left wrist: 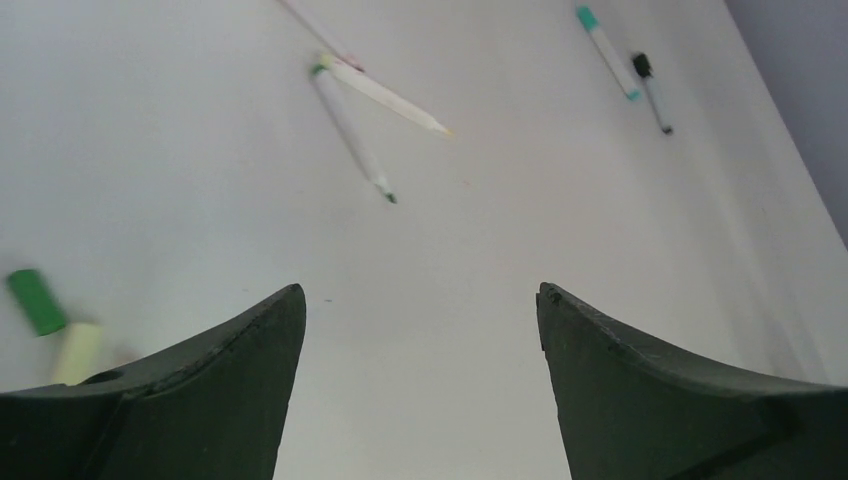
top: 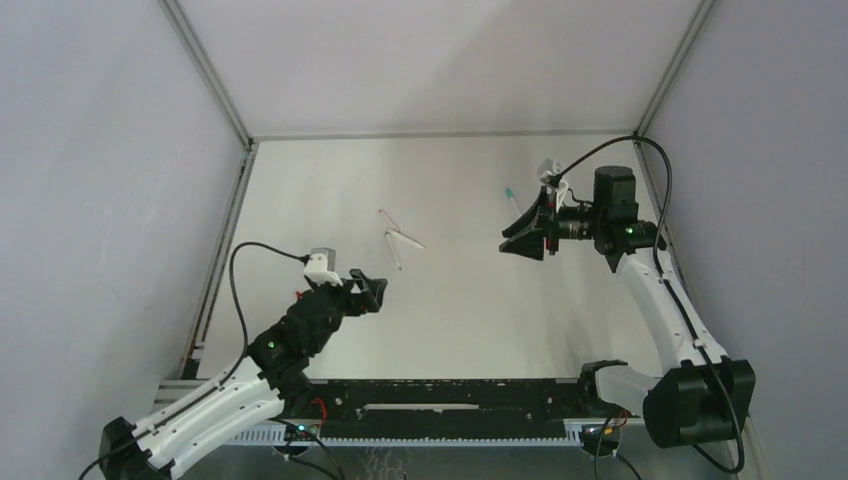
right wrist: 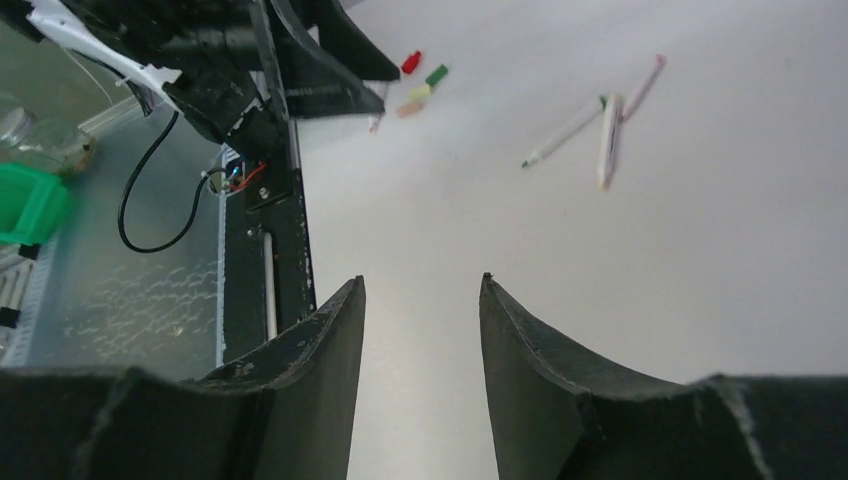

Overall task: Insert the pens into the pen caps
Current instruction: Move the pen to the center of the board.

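Three uncapped white pens lie mid-table: a green-tipped pen [left wrist: 350, 130], a yellow-tipped pen [left wrist: 385, 95] crossing its top end, and a pink pen [left wrist: 315, 25] behind them; the group shows from above [top: 400, 240]. Further right lie a teal-capped pen [left wrist: 607, 50] and a black-capped pen [left wrist: 652, 90]. Loose pen caps sit near the left arm: red [right wrist: 411, 62], green [right wrist: 436, 75], pale yellow [right wrist: 420, 92] and peach [right wrist: 408, 108]. My left gripper [left wrist: 420, 290] hovers open and empty, short of the pens. My right gripper [right wrist: 422, 280] is open and empty, above the table's right side.
A black rail [top: 450, 395] runs along the near edge between the arm bases. Grey enclosure walls stand at left, back and right. A green bin [right wrist: 30, 200] and a black cable [right wrist: 150, 200] lie beyond the table's near edge.
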You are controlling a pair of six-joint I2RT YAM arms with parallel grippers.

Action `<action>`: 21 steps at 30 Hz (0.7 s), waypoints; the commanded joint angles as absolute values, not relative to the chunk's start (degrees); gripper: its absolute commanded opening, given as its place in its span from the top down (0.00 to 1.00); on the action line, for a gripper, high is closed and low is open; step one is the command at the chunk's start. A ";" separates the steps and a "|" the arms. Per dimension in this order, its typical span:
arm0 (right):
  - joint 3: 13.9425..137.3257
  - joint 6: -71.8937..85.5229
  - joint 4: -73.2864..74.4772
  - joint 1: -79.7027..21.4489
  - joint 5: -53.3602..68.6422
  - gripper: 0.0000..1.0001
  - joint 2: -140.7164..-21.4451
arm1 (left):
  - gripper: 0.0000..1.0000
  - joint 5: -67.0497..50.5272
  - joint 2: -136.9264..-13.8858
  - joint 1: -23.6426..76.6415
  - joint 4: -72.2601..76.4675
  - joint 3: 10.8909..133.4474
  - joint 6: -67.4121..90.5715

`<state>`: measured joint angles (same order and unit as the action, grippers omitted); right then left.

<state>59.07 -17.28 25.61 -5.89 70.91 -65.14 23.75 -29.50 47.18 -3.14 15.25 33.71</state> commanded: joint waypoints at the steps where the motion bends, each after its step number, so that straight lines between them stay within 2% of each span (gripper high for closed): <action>1: 55.57 -14.27 18.01 -4.90 71.85 0.48 -65.83 | 0.13 25.89 -27.43 41.96 -6.82 16.35 35.36; 14: 55.55 -18.39 21.02 -10.04 64.58 0.48 -67.68 | 0.30 22.07 -31.34 25.03 -10.50 17.64 34.55; 21: 55.55 -19.65 21.53 -10.41 63.01 0.48 -69.35 | 0.37 17.56 -40.69 17.76 -8.15 19.10 33.80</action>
<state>54.37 -17.74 22.00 -10.09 64.23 -68.77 21.41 -36.01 20.51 -10.44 15.25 34.70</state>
